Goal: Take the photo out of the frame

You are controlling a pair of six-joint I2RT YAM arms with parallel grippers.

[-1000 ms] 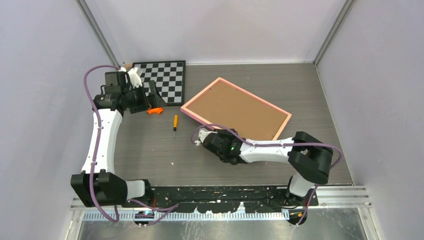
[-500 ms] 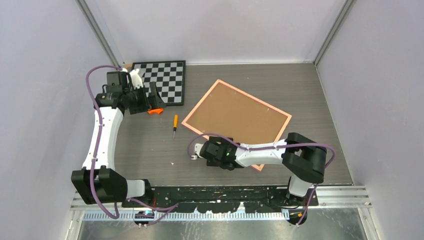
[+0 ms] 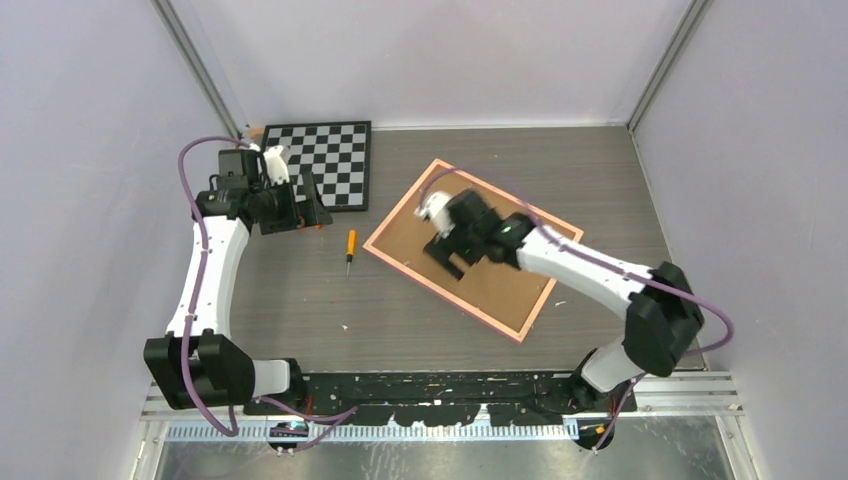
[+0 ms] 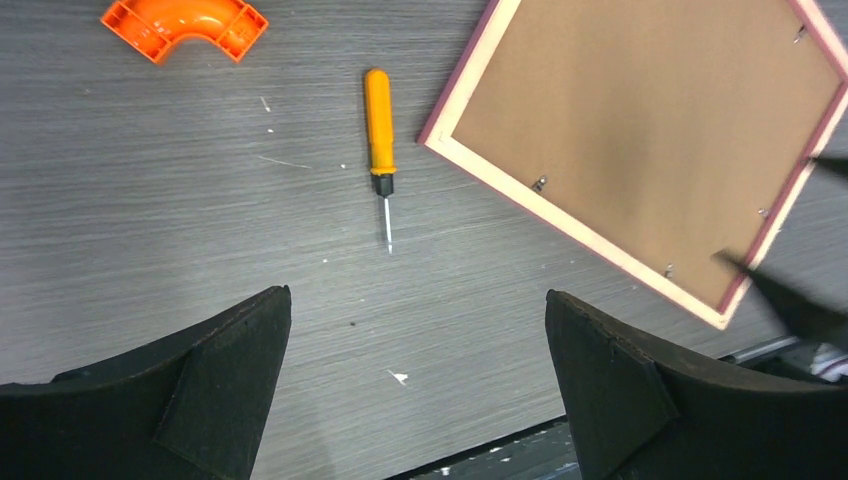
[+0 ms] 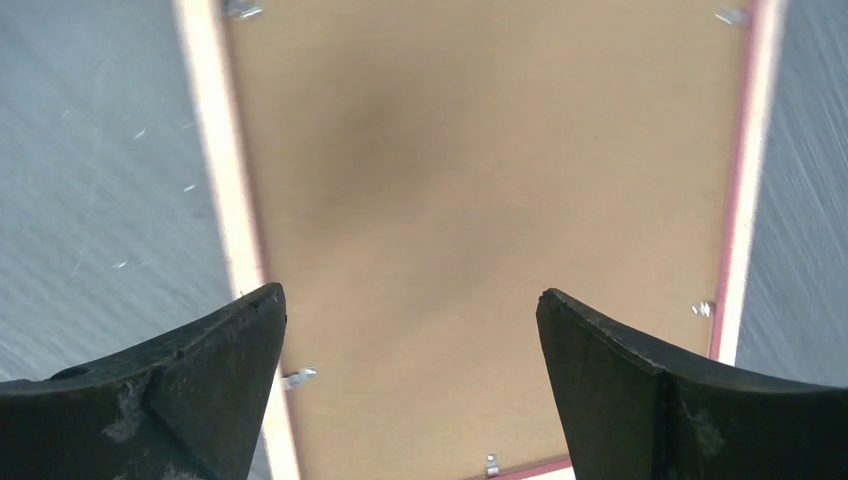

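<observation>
The frame (image 3: pixel 500 290) lies face down mid-table, pink border around a brown fibreboard back. The photo is hidden beneath that back. My right gripper (image 3: pixel 452 258) hovers open over the frame's left half, touching nothing. Its wrist view looks straight down on the frame (image 5: pixel 480 180): the board fills the gap between the right gripper's (image 5: pixel 410 290) black fingers, and small metal clips (image 5: pixel 300 378) sit along the rim. At far left, beside the chessboard, my left gripper (image 3: pixel 308 205) stands open and empty; the left gripper (image 4: pixel 415 295) shows bare table between its fingers, with the frame (image 4: pixel 640 110) at upper right.
A black-and-white chessboard (image 3: pixel 325 160) lies at the back left. An orange-handled screwdriver (image 3: pixel 350 245) lies between the left gripper and the frame. An orange elbow piece (image 4: pixel 185 22) sits near the left gripper. Pale walls close in the table on three sides.
The frame's raised front edge was lowered to the table. My right gripper then opened and swung from the front edge up over the frame's back. The left arm barely moved.
</observation>
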